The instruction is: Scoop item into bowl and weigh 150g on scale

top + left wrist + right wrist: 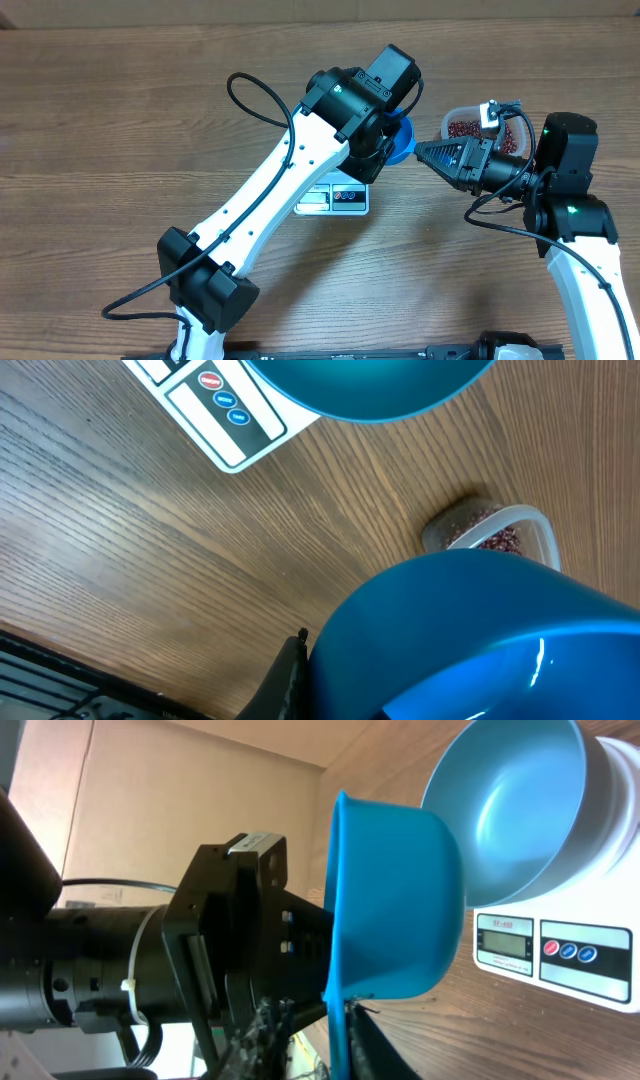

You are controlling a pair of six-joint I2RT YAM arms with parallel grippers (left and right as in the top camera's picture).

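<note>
Left pincer (305, 932) clamped on blue plastic scoop (395, 910), held beside round deep blue plastic bowl (510, 800). Bowl sits on flat white digital scale (545, 948). Right pincer (425, 152) tip at scoop rim, slightly open, can't tell its grip. Dark red-brown beans (500, 540) in clear plastic tub (455, 112) on tabletop (120, 120).

- bowl (515, 805): smooth blue plastic, slight sheen
- scoop (480, 640): same blue plastic, properly glossy
- tabletop (130, 550): matt wood grain
- scale (610, 870): smooth white plastic
- tub (535, 525): clear plastic
</note>
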